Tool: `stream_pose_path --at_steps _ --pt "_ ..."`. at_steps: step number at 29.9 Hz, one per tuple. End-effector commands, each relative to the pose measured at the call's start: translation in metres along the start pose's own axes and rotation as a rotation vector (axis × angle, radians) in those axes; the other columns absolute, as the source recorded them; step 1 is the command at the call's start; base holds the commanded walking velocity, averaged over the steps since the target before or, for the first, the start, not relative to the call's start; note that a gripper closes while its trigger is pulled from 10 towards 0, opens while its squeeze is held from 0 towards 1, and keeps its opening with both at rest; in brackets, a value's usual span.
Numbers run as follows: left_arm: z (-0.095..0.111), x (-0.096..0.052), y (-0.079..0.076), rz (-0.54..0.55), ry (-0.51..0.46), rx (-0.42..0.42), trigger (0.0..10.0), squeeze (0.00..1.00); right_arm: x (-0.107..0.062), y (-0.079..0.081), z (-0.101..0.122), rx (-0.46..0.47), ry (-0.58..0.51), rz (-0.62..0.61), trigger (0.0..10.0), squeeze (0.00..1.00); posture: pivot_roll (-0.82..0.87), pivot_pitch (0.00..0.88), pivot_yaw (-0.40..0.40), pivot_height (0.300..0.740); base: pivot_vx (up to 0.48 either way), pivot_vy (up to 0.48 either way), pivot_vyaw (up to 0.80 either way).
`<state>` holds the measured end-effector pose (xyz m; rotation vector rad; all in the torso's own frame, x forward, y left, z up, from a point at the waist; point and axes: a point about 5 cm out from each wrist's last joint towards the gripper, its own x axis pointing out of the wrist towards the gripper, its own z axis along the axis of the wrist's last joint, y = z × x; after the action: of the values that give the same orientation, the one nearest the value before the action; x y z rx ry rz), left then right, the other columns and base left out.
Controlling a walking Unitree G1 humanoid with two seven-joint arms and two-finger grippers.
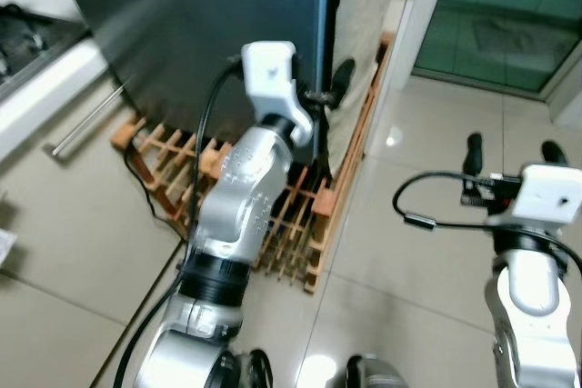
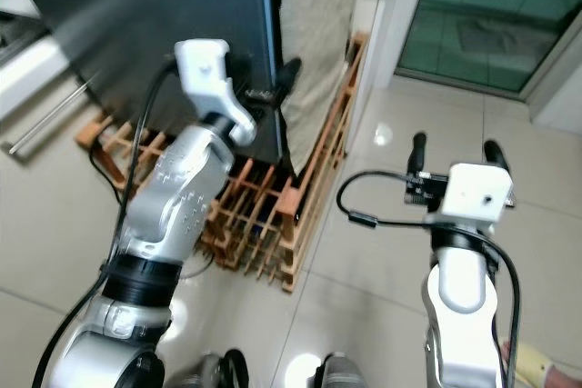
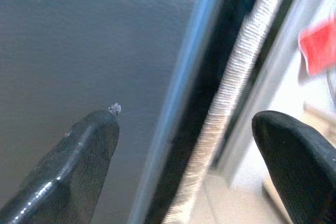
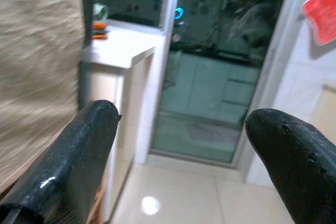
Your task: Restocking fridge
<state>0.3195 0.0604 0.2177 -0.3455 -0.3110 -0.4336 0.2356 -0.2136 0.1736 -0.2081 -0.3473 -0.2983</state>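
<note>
Left pincer (image 1: 329, 88) raised at right edge of dark fridge door (image 1: 209, 24), fingers (image 3: 79, 161) spread wide, one against the door face, the other past the edge; door edge and beige cloth sit between them, nothing gripped. Fridge stands on wooden slatted pallet (image 1: 300, 215) on tiled floor (image 1: 409, 261). Beige cloth (image 2: 318, 34) hangs just right of door edge. Right pincer (image 2: 451, 150) held high over the floor, well apart from the fridge, fingers wide, empty; points toward glass door (image 4: 210, 77) and white ledge (image 4: 118, 48). Worktop (image 1: 36, 52) with metal bar handle (image 1: 86, 120) at far left.
</note>
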Motion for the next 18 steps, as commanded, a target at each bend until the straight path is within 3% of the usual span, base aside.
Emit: stream_pose_path --at_steps 1,8,18 --pt "-0.001 -0.006 -0.003 -0.027 -0.028 0.008 10.0 0.0 0.0 0.002 0.006 0.013 -0.03 -0.004 10.0 0.22 -0.24 0.154 0.041 0.732 0.0 0.0 0.0" --pt "-0.023 -0.002 -0.01 -0.054 0.059 0.012 10.0 0.0 0.015 0.014 -0.004 0.02 -0.018 0.054 10.0 0.22 -0.24 0.138 0.017 0.732 0.0 0.0 0.0" --pt "-0.023 0.009 -0.025 -0.1 0.035 -0.054 10.0 0.0 0.023 0.013 -0.007 0.02 -0.024 0.039 10.0 0.22 -0.25 0.127 0.029 0.732 0.0 0.0 0.0"
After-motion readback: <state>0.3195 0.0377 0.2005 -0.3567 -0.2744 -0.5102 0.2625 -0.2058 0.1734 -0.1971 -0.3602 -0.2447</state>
